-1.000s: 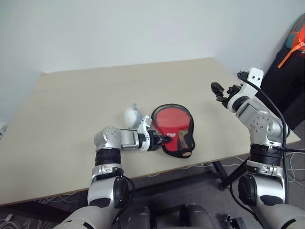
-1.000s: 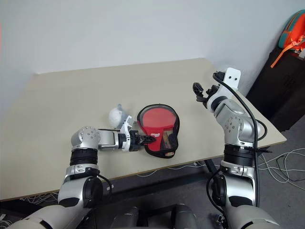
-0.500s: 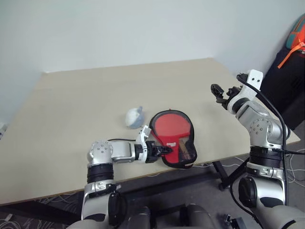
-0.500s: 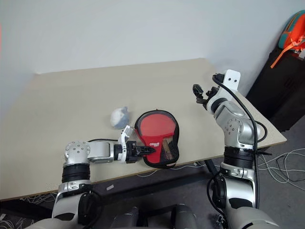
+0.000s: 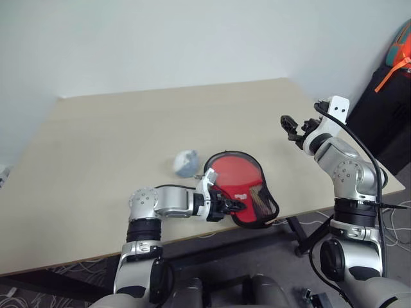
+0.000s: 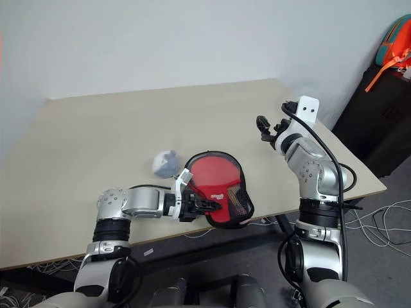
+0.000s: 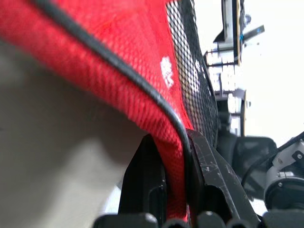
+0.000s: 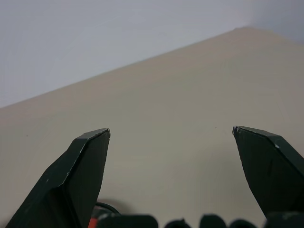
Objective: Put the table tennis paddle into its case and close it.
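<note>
The case (image 5: 236, 183) lies near the table's front edge, its red side with the mesh panel and white logo facing up. Its right end juts past the edge. My left gripper (image 5: 232, 206) is shut on the case's near rim. In the left wrist view both fingers (image 7: 145, 185) pinch the red fabric and black zipper rim (image 7: 118, 66). The table tennis paddle is hidden. My right gripper (image 5: 289, 126) hangs open above the table's right side with nothing between its fingers (image 8: 80, 171).
A small whitish-grey wad (image 5: 186, 163) lies on the beige table (image 5: 115, 128) just left of the case. A black cabinet (image 5: 385, 109) with an orange and teal bag (image 5: 401, 48) on it stands past the table's right edge.
My left gripper has pulled the case back toward the table's front edge and a little to the right, turning it as it went. The right arm has stayed still.
</note>
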